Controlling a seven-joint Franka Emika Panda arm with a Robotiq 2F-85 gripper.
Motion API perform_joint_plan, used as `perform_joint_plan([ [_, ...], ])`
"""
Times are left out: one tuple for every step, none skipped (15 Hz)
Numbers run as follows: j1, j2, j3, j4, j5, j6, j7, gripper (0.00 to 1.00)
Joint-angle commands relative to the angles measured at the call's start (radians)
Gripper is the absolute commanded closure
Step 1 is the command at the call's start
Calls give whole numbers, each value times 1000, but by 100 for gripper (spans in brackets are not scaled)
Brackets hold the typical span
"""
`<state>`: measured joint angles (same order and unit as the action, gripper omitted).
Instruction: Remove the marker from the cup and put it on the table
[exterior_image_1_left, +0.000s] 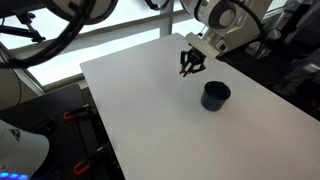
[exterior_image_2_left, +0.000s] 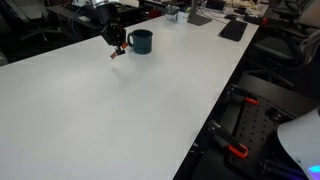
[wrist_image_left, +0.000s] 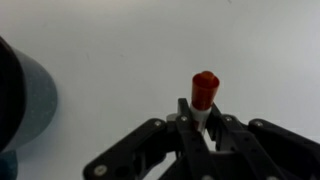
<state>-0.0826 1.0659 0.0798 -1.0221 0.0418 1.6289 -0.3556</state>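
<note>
My gripper (wrist_image_left: 203, 128) is shut on the marker (wrist_image_left: 204, 93), a slim white stick with a red cap that sticks out past the fingertips. In both exterior views the gripper (exterior_image_1_left: 190, 66) (exterior_image_2_left: 117, 46) hangs just above the white table (exterior_image_1_left: 160, 110) (exterior_image_2_left: 120, 110), beside the dark cup (exterior_image_1_left: 215, 95) (exterior_image_2_left: 141, 41). A red bit of the marker (exterior_image_2_left: 115, 54) shows below the fingers. The cup's dark wall (wrist_image_left: 22, 105) fills the left edge of the wrist view. The marker is outside the cup.
Dark items, among them a keyboard (exterior_image_2_left: 233, 30), lie at the table's far end. Black equipment with red clamps (exterior_image_2_left: 240, 140) stands off the table's edge. My own arm's base is beside the table.
</note>
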Motion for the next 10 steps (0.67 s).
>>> perform_joint_plan([
  [25, 59, -18, 99, -35, -81, 16, 72],
  [28, 69, -19, 111, -44, -91, 17, 53],
  [29, 78, -19, 126, -49, -104, 17, 47],
  [31, 86, -20, 139, -53, -116, 17, 41],
  [31, 94, -20, 152, -55, -127, 18, 32],
  [32, 100, -21, 164, -56, -138, 18, 25],
  [32, 107, -21, 177, -54, -151, 19, 16],
  [31, 113, -21, 190, -53, -164, 15, 10],
  [31, 119, -22, 203, -53, -181, 19, 3],
  [32, 124, -23, 213, -56, -199, 13, 0],
])
